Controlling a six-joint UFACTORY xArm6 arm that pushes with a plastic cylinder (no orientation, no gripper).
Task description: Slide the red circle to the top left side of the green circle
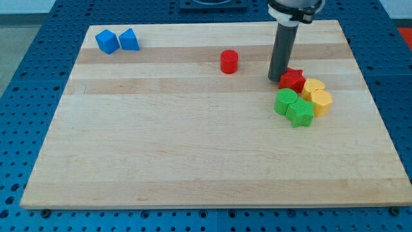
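Note:
The red circle (229,61) stands alone near the top middle of the wooden board (193,148). The green circle (284,101) sits in a cluster at the view's right, touching a green star (300,113) below and to its right. A red star (293,79) lies just above the green circle. My tip (276,78) rests on the board at the red star's left edge, to the right of and slightly lower than the red circle, and above the green circle.
Two yellow blocks, a heart-like one (313,86) and a hexagon-like one (321,102), sit at the cluster's right. Two blue blocks (107,41) (129,40) lie side by side at the top left corner. A blue perforated table surrounds the board.

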